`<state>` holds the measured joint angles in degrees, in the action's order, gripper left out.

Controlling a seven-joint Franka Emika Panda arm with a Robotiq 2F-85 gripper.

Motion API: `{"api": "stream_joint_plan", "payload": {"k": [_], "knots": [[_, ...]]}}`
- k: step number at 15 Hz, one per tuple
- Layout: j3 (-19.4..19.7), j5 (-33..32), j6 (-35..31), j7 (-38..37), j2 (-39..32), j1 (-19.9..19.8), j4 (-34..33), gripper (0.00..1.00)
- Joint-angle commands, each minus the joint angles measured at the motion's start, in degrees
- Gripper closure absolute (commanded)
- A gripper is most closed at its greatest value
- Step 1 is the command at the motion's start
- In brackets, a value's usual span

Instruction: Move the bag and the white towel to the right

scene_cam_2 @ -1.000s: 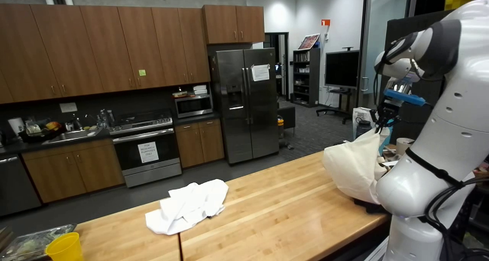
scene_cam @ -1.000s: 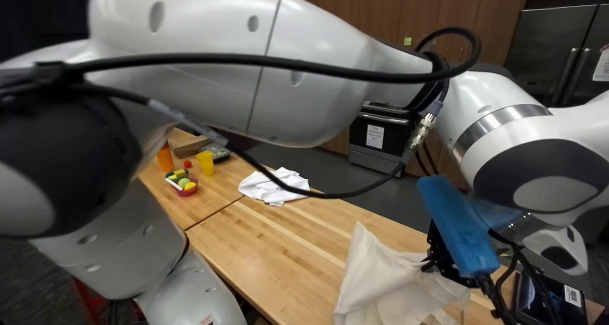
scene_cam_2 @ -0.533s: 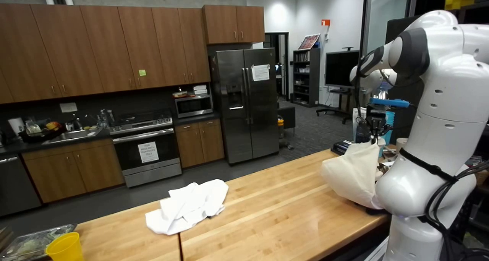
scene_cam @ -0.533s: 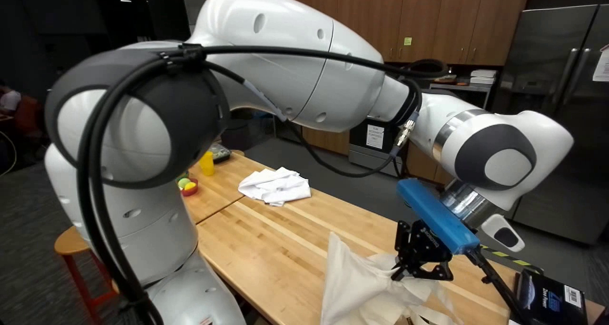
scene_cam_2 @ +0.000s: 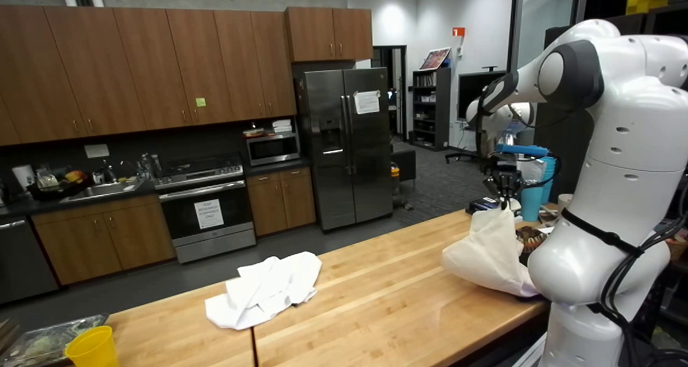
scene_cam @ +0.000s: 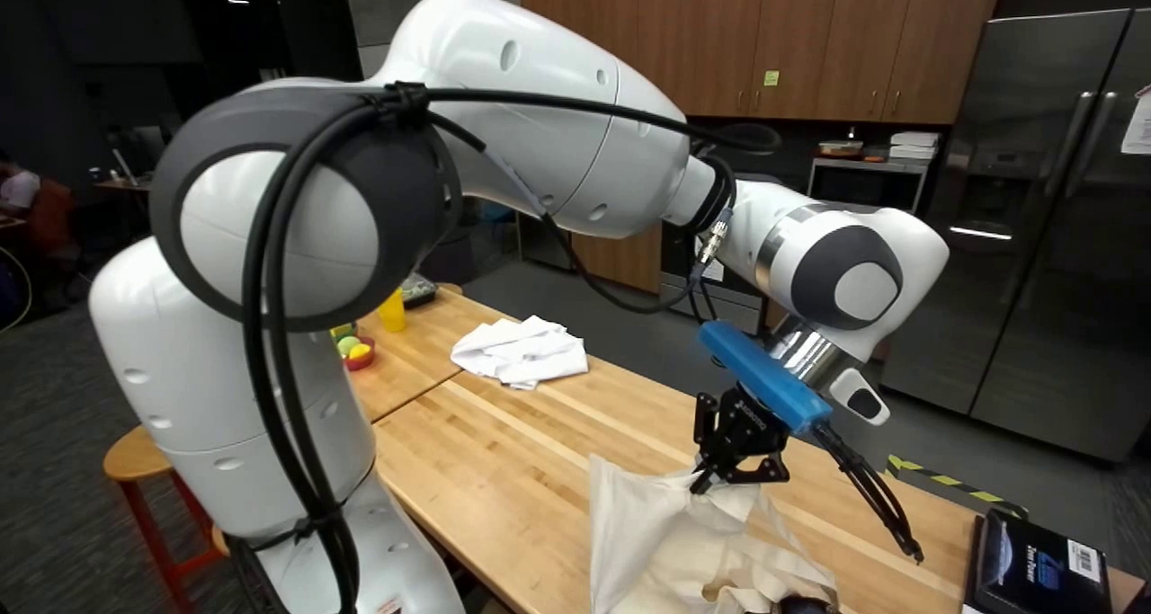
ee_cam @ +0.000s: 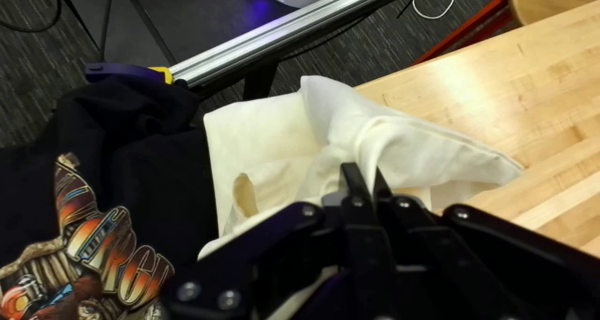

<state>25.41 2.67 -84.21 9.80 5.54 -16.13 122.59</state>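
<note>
The black two-fingered gripper [ee_cam: 365,175] grasps the cream-beige cloth tote bag [scene_cam_2: 486,254]; a white paper sign [scene_cam_2: 208,214] on the black-and-steel oven [scene_cam_2: 235,210] reads "FOR RESEARCH PURPOSES ONLY".

Bag [scene_cam: 652,542] cropped below in an exterior view, fingers [ee_cam: 356,185] hiding part, yellow cup [scene_cam_2: 95,351] cropped

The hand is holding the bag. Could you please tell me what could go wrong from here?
The hand is shut on only a narrow fold of the bag, so the fabric might slip out. The black printed cloth lies beside the bag and could be dragged along. The bag lies near the edge of the table; part might slide off.
</note>
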Motion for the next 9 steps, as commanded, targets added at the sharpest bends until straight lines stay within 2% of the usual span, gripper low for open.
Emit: {"api": "stream_joint_plan", "payload": {"k": [1,9], "knots": [[-1.58,0.13,0.11,0.16,-0.16,-1.5,-0.15,0.96],[-1.48,0.13,0.09,0.19,-0.1,-1.85,-0.15,0.96]]}}
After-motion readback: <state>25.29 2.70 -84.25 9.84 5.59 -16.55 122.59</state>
